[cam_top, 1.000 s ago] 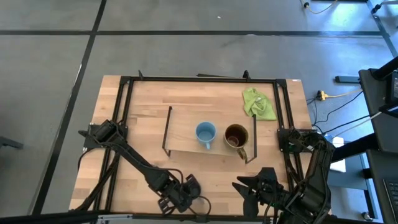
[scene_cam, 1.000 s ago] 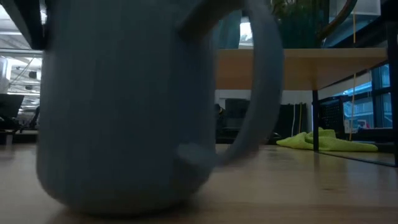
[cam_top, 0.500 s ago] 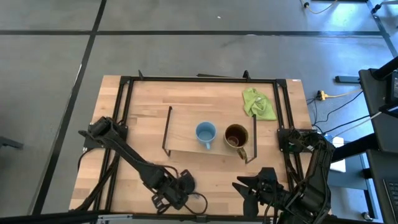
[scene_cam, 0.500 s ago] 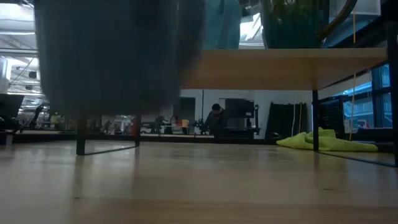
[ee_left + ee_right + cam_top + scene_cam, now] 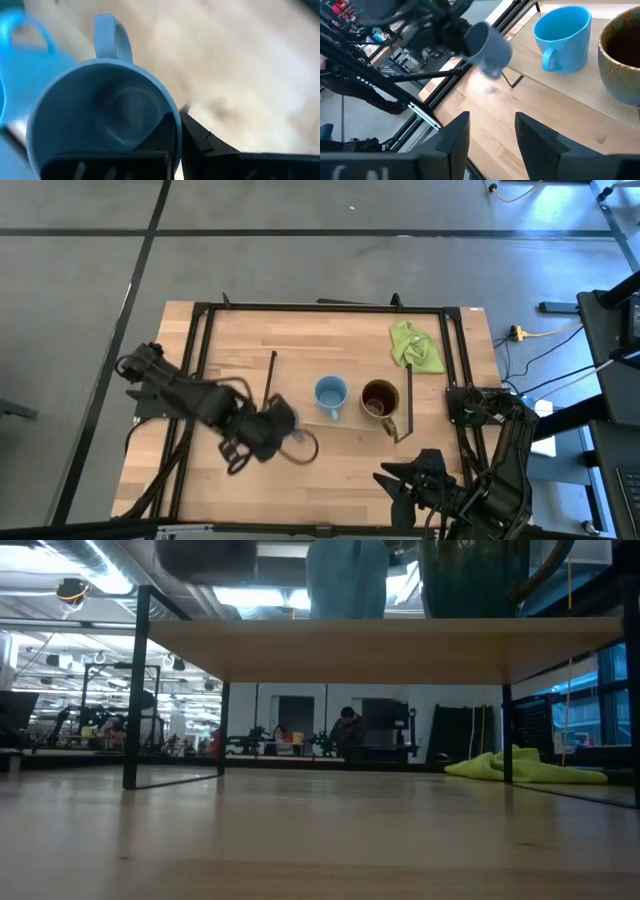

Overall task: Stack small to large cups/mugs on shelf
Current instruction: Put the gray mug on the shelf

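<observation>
Left hand [image 5: 268, 430] grips the grey-blue mug [image 5: 281, 418] in the air beside the shelf [image 5: 295, 395], near the light blue mug [image 5: 330, 394].

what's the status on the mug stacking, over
Left gripper shut on dark grey-blue mug, lifted near the low light-wood shelf. Right gripper open, waiting at table's near edge. Light blue mug and brown mug on shelf; nothing in the way.
</observation>
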You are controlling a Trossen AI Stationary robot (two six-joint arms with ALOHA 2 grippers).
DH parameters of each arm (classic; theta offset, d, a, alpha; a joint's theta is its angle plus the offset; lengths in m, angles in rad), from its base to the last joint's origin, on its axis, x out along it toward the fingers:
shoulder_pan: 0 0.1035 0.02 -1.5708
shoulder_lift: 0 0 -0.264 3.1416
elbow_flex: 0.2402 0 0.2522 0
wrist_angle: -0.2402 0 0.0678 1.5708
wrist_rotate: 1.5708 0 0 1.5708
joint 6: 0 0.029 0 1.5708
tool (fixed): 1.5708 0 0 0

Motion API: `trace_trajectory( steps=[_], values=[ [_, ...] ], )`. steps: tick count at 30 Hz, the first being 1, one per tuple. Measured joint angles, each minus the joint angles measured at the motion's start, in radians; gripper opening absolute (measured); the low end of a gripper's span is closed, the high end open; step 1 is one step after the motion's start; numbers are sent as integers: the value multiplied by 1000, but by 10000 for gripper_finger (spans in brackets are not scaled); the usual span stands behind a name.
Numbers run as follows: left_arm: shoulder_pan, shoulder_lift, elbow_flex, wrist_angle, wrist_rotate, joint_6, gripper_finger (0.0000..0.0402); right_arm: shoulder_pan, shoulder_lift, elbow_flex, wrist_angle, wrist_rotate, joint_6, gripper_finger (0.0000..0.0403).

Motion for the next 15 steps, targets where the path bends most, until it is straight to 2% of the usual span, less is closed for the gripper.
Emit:
trace_trajectory(
  steps=[4,7,15],
  values=[
    [68,-4,-21,-29,20,116,2,0,0,0,0,23,-4,158],
    [123,-5,-33,-16,107,147,2,0,0,0,0,27,-4,158],
    [214,-11,-44,-16,126,263,1,0,2,-6,0,27,4,158]
  ],
)
